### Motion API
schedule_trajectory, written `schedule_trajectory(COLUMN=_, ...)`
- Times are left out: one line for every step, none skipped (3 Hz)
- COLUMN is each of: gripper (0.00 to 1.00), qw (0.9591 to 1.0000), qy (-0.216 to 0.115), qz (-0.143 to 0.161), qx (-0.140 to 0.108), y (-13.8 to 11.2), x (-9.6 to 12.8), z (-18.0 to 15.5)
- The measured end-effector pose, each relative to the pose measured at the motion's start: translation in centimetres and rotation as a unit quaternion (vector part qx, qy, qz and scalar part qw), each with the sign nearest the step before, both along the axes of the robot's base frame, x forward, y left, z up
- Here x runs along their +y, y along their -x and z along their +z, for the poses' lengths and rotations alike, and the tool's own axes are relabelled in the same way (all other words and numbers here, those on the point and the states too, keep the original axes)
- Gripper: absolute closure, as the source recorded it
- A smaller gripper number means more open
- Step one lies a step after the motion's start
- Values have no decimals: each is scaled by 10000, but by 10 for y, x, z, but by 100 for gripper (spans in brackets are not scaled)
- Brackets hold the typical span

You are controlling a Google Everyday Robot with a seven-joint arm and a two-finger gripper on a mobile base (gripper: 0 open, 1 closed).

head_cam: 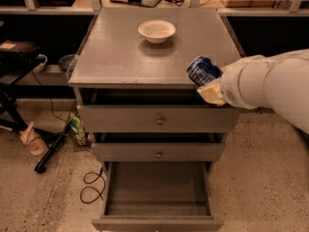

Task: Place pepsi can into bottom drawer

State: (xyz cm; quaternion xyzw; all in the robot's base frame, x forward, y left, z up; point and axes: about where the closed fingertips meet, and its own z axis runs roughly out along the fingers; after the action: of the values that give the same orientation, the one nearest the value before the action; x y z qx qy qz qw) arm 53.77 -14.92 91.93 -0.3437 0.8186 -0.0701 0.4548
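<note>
The pepsi can [203,70] is dark blue with white markings and a silver rim. It is tilted and held at the front right corner of the grey cabinet top [120,57]. My gripper [210,88] is shut on the can, its cream fingers under and beside it, with my white arm reaching in from the right. The bottom drawer [157,190] is pulled open at the foot of the cabinet, below and left of the can. Its inside is bare.
A cream-white bowl [156,31] stands at the back middle of the cabinet top. Two shallower drawers [159,120] sit slightly open above the bottom one. Cables, a green packet [77,128] and a black pole lie on the floor at the left.
</note>
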Motion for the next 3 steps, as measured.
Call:
schedule_trajectory(gripper=100, qw=9993, qy=-173, qz=296, qx=180, y=7, x=6, z=-15)
schedule_trajectory(gripper=100, qw=9982, qy=-273, qz=407, qx=360, y=15, x=8, z=-39)
schedule_trajectory(gripper=100, qw=9978, qy=-257, qz=390, qx=480, y=20, x=9, z=-58)
